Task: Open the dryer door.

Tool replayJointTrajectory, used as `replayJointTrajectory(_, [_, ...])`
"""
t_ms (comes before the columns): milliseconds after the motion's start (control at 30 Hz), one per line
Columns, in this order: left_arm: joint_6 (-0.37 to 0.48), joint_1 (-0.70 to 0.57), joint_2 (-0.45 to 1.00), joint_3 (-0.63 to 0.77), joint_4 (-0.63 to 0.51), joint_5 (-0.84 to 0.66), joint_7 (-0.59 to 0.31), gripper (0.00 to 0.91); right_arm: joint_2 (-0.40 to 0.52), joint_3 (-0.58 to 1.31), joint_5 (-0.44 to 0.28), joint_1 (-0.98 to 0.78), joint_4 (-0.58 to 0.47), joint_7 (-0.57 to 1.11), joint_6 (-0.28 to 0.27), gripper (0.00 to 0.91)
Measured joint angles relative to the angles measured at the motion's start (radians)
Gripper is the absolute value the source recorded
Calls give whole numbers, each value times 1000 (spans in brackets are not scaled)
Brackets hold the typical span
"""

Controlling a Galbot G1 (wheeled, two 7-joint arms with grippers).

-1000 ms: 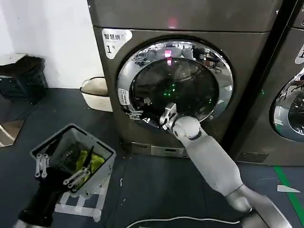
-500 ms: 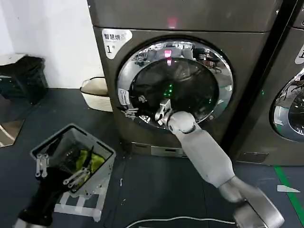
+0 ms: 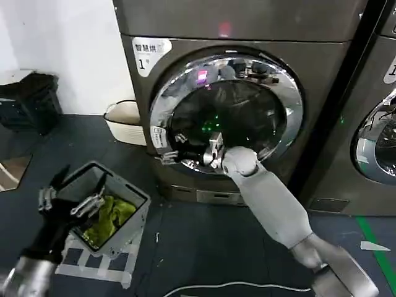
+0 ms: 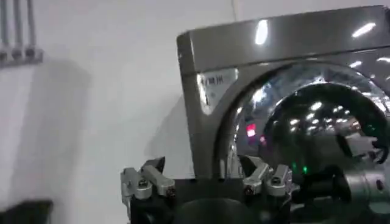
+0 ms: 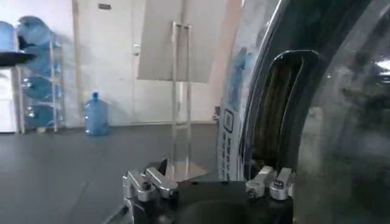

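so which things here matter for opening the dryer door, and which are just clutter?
Job:
- round chrome-ringed dark-glass dryer door on the bronze-grey machine marked 1
- right end effector, at the door's lower rim

Lying about:
- grey plastic basket holding yellow-green cloth
- cream tub
- neighbouring chrome-ringed door
- left end effector, by the basket

Laundry room: numbered dryer [image 3: 235, 93], second machine [image 3: 377, 124] at 3 o'clock, laundry basket [image 3: 105, 207] on floor.

Dryer door [image 3: 226, 111]: large, round, wide shiny chrome ring around dark glass porthole, on bronze-grey machine marked "1". Left edge stands slightly proud of the front. Right gripper [image 3: 189, 154] sits at its lower-left rim.
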Motion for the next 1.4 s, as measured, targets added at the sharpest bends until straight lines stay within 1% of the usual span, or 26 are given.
replayJointTrajectory(100, [-40, -69, 55, 1, 83, -53, 82, 907, -41, 21, 1, -31, 67, -64, -1, 907])
replayJointTrajectory(167, [-78, -111, 96, 12, 138, -50, 134, 907, -69, 37, 2, -53, 107, -108, 4, 907])
replayJointTrajectory(300, [-108, -173, 174, 42, 238, -50, 244, 907, -127, 93, 19, -110, 183, -210, 2, 907])
replayJointTrajectory(400, [-122, -205, 216, 67, 286, -75, 274, 907, -166, 141, 6, -164, 235, -296, 0, 907])
replayJointTrajectory(467, [-124, -228, 239, 89, 312, -101, 280, 907, -186, 166, -10, -202, 268, -351, 13, 907])
replayJointTrajectory(700, [-110, -355, 316, 204, 410, -186, 267, 907, -218, 257, -58, -348, 348, -538, 21, 907])
replayJointTrajectory(800, [-124, -411, 352, 261, 448, -210, 272, 907, -231, 299, -55, -405, 370, -598, 23, 907])
replayJointTrajectory(900, [-155, -462, 380, 323, 482, -235, 274, 907, -250, 349, -38, -461, 396, -631, 50, 907])
replayJointTrajectory(1033, [-186, -531, 415, 438, 528, -240, 320, 907, -277, 429, -13, -532, 425, -639, 79, 907])
replayJointTrajectory(1133, [-190, -580, 419, 529, 561, -240, 322, 907, -290, 513, 24, -584, 425, -641, 84, 907])
replayJointTrajectory(1200, [-190, -613, 418, 585, 571, -240, 334, 907, -299, 578, 39, -618, 418, -642, 113, 907])
replayJointTrajectory(1267, [-189, -644, 416, 643, 575, -242, 356, 907, -304, 649, 39, -649, 405, -642, 142, 907])
replayJointTrajectory(1400, [-181, -699, 406, 742, 578, -266, 380, 907, -289, 798, 32, -699, 366, -642, 155, 907])
